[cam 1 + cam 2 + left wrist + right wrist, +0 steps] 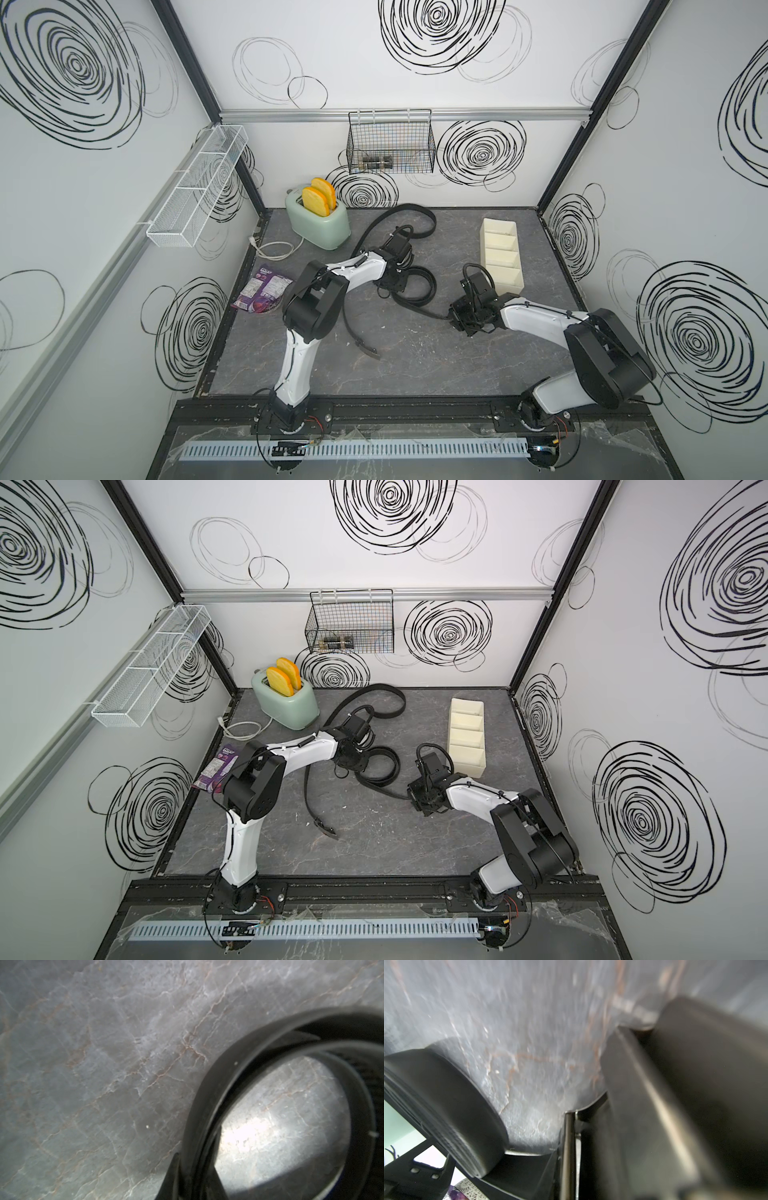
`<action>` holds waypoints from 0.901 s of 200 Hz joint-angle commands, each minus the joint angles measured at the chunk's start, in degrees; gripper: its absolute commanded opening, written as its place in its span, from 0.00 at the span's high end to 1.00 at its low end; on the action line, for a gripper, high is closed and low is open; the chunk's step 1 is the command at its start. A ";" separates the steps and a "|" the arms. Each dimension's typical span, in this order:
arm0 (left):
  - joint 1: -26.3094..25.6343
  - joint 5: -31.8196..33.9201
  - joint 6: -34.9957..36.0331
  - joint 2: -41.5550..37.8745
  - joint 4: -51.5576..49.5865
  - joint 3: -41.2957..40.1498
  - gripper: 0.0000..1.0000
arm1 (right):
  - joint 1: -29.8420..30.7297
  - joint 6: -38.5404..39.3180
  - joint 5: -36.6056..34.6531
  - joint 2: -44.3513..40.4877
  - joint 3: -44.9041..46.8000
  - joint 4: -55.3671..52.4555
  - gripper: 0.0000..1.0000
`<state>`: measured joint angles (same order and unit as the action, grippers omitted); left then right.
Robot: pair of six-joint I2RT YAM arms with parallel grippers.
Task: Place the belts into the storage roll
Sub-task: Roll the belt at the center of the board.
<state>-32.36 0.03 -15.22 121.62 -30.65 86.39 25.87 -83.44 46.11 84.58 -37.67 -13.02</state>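
One black belt (432, 286) lies partly coiled mid-table, and its tail runs to the right. My left gripper (392, 286) is at the coil's left side. In the left wrist view it (195, 1167) is shut on the coil's layers (207, 1095). My right gripper (451, 319) is shut on the tail's end, where the strap's edge (569, 1136) stands between its fingers. A second belt (409, 208) loops at the back, passes under the left arm and ends in a buckle (370, 352). The cream storage roll (515, 286) stands at the right, and its compartments hold nothing.
A mint toaster (328, 232) with toast stands at the back left, and its white cord (274, 249) lies beside it. A purple snack bag (262, 291) lies at the left edge. A black wire basket (390, 143) and a white mesh shelf (195, 187) hang on the walls.
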 commanded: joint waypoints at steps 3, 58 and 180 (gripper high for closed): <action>4.36 7.81 4.24 4.37 -4.69 -0.93 0.83 | -4.74 9.21 -7.46 -2.67 3.09 -16.38 0.79; 7.59 7.35 3.73 7.19 -5.03 2.30 0.81 | -6.69 14.14 -7.63 -6.15 6.89 -21.13 0.80; 8.36 7.85 3.96 10.39 -6.69 6.71 0.76 | -6.71 20.38 -5.36 -6.88 7.01 -24.27 0.81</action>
<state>-25.04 1.48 -13.72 127.17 -31.42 94.61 19.57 -67.20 46.94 76.84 -33.08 -22.76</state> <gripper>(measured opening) 0.246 0.196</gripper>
